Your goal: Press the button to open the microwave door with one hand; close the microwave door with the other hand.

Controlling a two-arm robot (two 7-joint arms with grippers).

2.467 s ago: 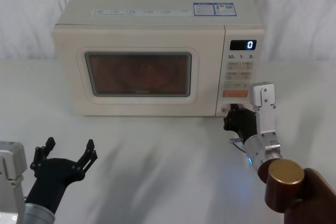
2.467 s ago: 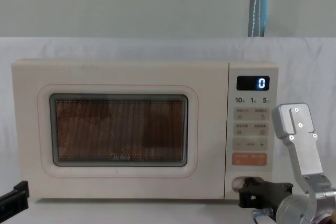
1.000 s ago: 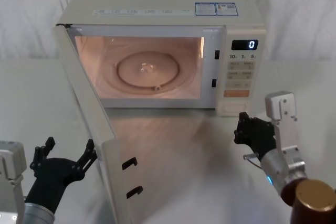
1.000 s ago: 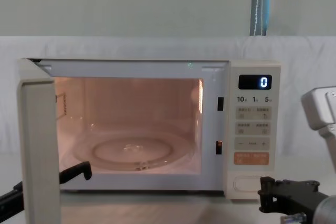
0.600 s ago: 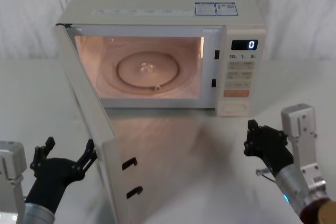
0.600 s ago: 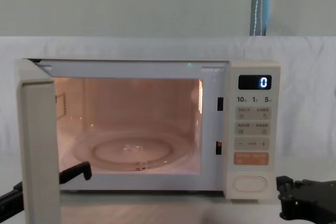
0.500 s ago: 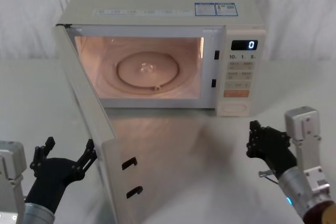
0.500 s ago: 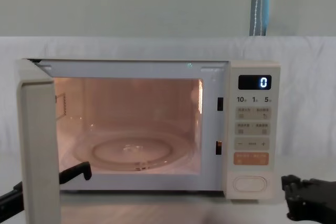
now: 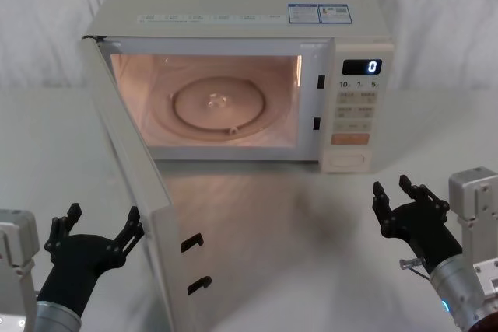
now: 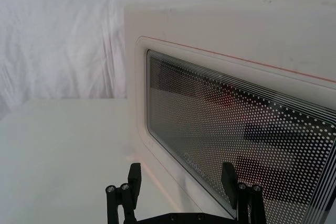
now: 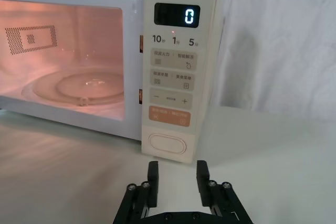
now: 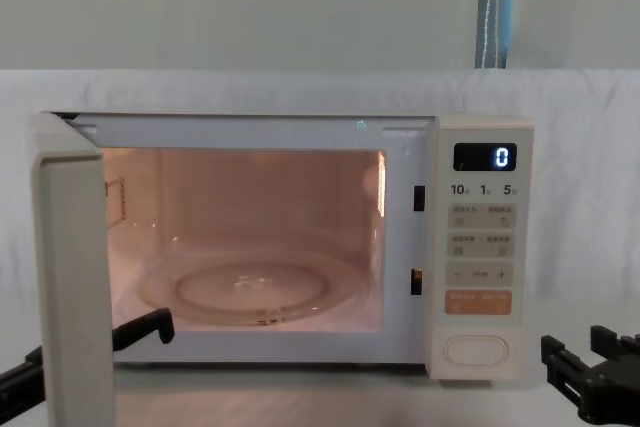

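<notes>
The microwave door (image 9: 148, 215) stands swung open. The left gripper (image 9: 95, 237), fingers spread, sits beside its outer face, placed for the closing push. The right gripper (image 9: 410, 206), fingers apart, hovers clear of the button (image 9: 348, 162).

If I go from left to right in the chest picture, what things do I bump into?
Left gripper → microwave door, swung open → glass turntable in the lit oven → button → right gripper.
</notes>
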